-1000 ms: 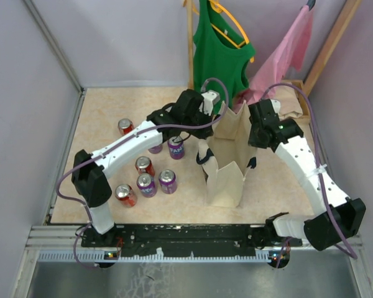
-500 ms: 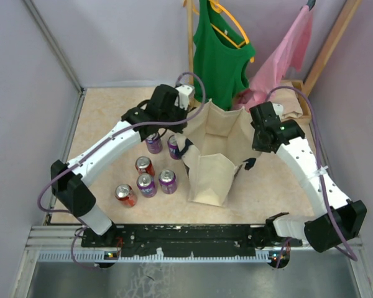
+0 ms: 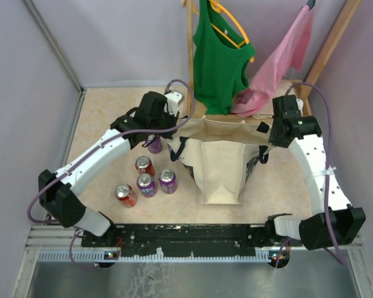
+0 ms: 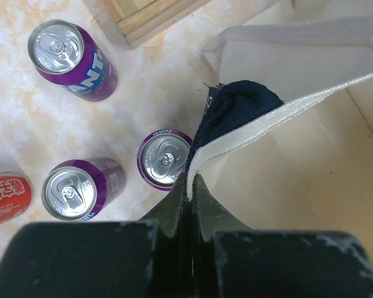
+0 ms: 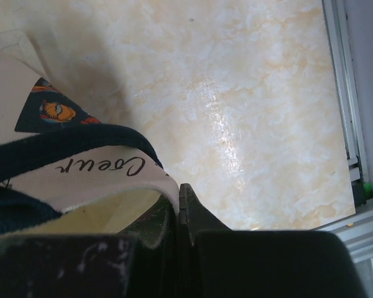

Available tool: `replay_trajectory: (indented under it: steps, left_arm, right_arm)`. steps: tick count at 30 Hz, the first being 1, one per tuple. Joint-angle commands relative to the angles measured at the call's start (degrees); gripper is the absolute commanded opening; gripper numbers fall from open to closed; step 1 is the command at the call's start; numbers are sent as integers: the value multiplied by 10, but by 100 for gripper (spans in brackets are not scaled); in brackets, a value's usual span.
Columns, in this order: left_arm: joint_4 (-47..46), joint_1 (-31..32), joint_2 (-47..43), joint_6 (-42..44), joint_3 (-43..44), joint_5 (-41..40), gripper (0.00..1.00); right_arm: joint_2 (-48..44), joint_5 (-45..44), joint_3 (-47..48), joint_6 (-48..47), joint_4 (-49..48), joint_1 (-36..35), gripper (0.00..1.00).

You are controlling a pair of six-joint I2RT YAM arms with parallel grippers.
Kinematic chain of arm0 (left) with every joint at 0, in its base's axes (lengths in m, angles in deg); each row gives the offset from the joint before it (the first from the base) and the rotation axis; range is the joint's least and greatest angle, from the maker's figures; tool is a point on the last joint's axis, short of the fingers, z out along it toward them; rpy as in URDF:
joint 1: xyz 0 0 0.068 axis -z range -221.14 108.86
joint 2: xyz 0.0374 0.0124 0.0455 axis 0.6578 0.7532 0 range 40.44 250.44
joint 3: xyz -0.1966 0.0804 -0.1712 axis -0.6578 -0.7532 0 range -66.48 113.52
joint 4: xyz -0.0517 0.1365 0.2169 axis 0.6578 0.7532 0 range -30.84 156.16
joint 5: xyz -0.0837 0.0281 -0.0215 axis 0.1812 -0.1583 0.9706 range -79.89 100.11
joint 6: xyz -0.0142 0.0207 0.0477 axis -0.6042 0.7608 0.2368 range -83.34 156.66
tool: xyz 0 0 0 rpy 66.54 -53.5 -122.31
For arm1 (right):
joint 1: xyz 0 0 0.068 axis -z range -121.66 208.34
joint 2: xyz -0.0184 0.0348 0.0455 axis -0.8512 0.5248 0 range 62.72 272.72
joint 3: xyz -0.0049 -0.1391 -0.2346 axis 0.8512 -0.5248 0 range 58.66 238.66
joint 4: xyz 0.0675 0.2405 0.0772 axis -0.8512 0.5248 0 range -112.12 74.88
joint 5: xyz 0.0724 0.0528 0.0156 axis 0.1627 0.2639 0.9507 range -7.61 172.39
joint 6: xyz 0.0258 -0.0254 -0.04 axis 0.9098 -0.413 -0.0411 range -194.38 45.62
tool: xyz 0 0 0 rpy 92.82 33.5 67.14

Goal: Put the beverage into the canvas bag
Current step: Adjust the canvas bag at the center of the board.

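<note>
Right now the canvas bag (image 3: pixel 222 174) stands upright at the middle of the surface (image 3: pixel 105 121), its mouth stretched wide between your two arms. Your left hand (image 4: pixel 190 189) is clenched on the cream rim at the bag's left side, just below a navy strap (image 4: pixel 236 108). Your right hand (image 5: pixel 178 197) is clamped on the opposite rim, where the other navy strap (image 5: pixel 68 146) crosses printed lettering. What shows of the bag's inside is cream canvas, though the top view does not reach the bottom.

All the cans (image 3: pixel 147 184) you can see stand upright on the surface to the left of the bag, red and purple mixed, clustered between the bag and your left arm. One purple can (image 4: pixel 164 159) sits just beside the rim that your left hand pinches.

Behind the bag, a green tank top (image 3: pixel 221 56) and a pink garment (image 3: pixel 286 56) hang close above its back edge, and a wooden frame (image 4: pixel 155 18) lies near your left hand. To the bag's right, open surface runs to the metal rail (image 5: pixel 339 93).
</note>
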Motion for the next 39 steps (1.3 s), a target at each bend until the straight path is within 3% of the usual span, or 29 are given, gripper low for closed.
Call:
replay_trajectory:
  steps: [1,11,22,29,31,33,35,39]
  left_arm:
    - [22,-28,-42,37,-24,-47,0]
    - [-3,-25,-28,16,-13,71,0]
    - [-23,30,-2,-8,-16,102,0]
    - [-34,32,14,-10,-15,92,0]
    - [-34,32,17,-10,-14,93,1]
    - [-34,33,18,-11,-15,98,13]
    - [-34,33,19,-11,-13,105,32]
    - [-41,34,19,-13,-6,125,58]
  right_arm:
    - [-10,-62,20,-64,14,43,0]
    - [-7,32,-23,-40,-31,45,0]
    - [-13,66,-41,-41,-36,45,0]
    - [-11,104,-66,-39,-51,44,16]
    - [-6,111,-68,-40,-53,44,25]
    - [-2,114,-68,-43,-54,44,34]
    - [0,115,-68,-46,-57,44,41]
    - [3,135,-64,-51,-67,44,48]
